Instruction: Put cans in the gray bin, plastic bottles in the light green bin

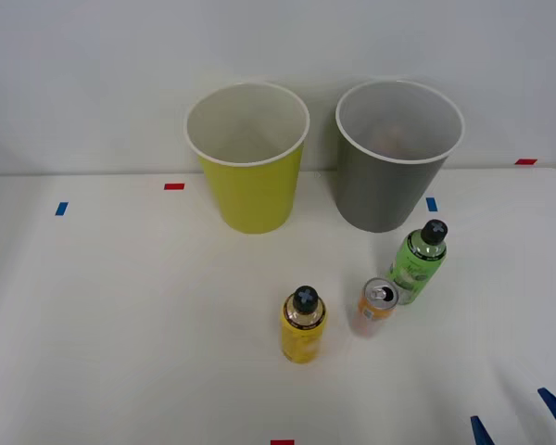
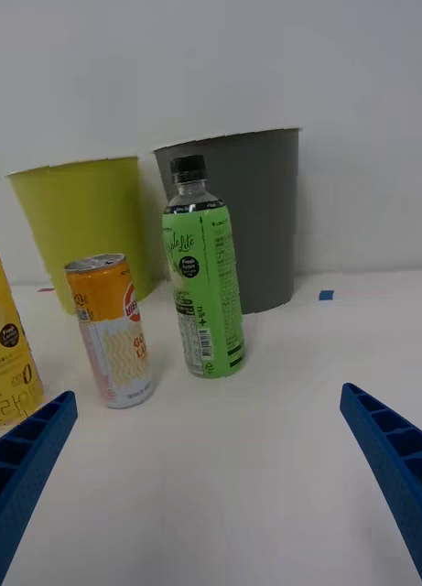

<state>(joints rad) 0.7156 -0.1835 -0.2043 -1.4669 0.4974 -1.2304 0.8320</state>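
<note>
The right tool, its blue fingers spread apart and empty, faces an upright orange can and green bottle standing side by side on the white surface. A yellow bottle stands nearby, before the light green bin and gray bin.

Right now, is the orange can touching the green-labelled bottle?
Apart. The right wrist view shows white table between the orange can and the green-labelled bottle, both upright.
</note>
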